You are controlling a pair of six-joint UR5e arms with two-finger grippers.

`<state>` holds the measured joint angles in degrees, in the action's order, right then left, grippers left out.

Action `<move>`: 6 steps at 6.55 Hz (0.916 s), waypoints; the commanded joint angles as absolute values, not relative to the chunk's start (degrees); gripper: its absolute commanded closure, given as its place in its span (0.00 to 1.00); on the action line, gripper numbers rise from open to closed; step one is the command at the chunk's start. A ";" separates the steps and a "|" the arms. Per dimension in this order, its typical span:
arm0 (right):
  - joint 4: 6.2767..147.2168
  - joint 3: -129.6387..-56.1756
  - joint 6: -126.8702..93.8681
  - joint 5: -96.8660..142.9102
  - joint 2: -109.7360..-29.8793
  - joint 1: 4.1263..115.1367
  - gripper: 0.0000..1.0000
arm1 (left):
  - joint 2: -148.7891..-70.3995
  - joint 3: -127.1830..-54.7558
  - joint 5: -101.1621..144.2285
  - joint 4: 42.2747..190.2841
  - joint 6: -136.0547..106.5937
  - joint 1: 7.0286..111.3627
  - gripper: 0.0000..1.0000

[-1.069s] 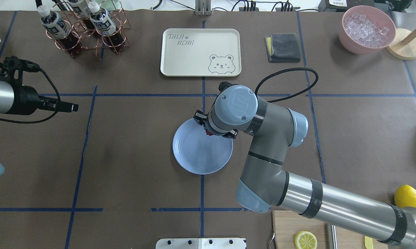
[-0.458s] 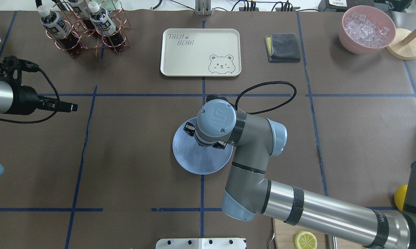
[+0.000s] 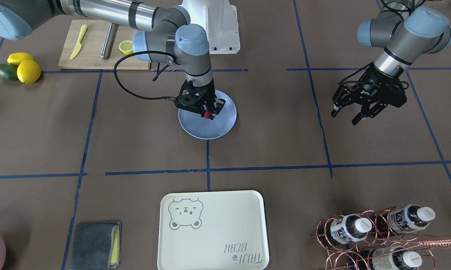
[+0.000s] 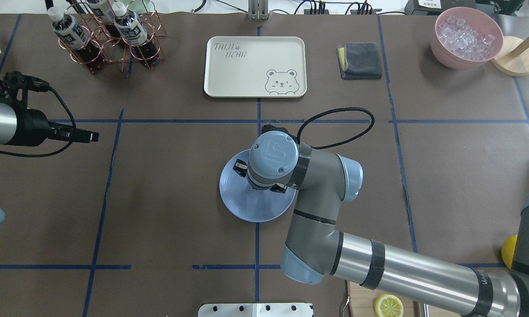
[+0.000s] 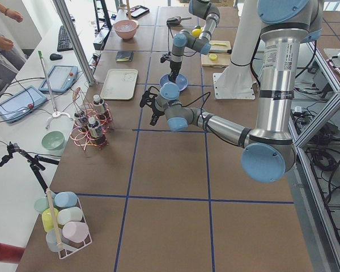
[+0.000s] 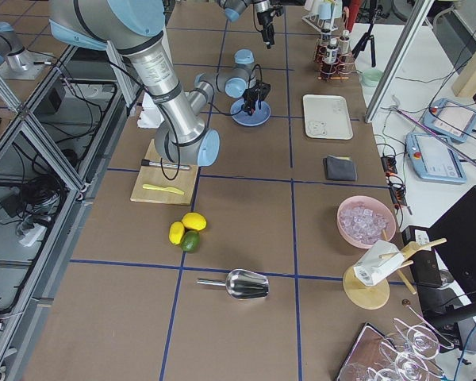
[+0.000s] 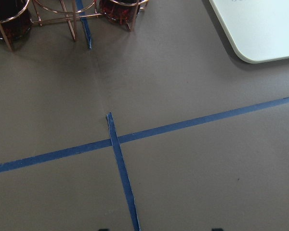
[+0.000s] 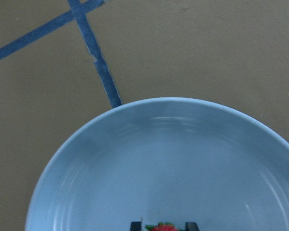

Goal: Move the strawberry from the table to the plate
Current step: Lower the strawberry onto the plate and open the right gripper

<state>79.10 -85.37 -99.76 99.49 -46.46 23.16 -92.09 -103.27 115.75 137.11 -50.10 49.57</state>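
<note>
Right gripper (image 3: pixel 208 111) is over the plate (image 3: pixel 206 132), pointing straight down, fingers clamped on the strawberry (image 3: pixel 208 114). My right wrist cam agrees: the red berry (image 8: pixel 163 227) with its green cap sits between my two dark fingertips (image 8: pixel 135 225) at the bottom edge, and the plate (image 8: pixel 159 159) fills most of the view below. The berry is inside the plate's rim. I can't tell if it touches the plate or hangs just above it. From overhead my own wrist hides the berry, and only the plate's (image 4: pixel 247 207) near and left parts show. The plate sits on the table (image 3: pixel 135 142), right on a blue tape line. Left gripper (image 3: pixel 344 117) is well apart from the plate on my left side, above bare table, jaws spread with nothing between them. Bear-print tray (image 4: pixel 255 66) is beyond the plate, away from my base. Copper bottle rack (image 4: pixel 110 37) is beyond the plate to my left, and a grey cloth (image 4: pixel 360 60) is beyond it to my right. Cutting board (image 3: pixel 94 45) with a half lemon (image 3: pixel 125 46) and a yellow knife (image 3: pixel 78 42) is on the base side of the plate, to my right. Two lemons (image 3: pixel 28 71) and an avocado (image 3: pixel 6 72) lie farther from the plate that way.
</note>
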 commanded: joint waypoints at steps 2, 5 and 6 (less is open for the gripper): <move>79.36 -85.34 -99.76 99.40 -46.58 23.20 1.00 | -92.11 -103.27 115.75 137.11 -50.10 49.57 0.23; 79.54 -85.34 -99.76 99.49 -46.49 23.20 0.16 | -92.11 -103.27 115.75 137.11 -50.10 49.57 0.23; 79.54 -85.34 -99.76 99.49 -46.58 23.12 0.00 | -92.11 -103.27 115.75 137.11 -50.10 49.57 0.23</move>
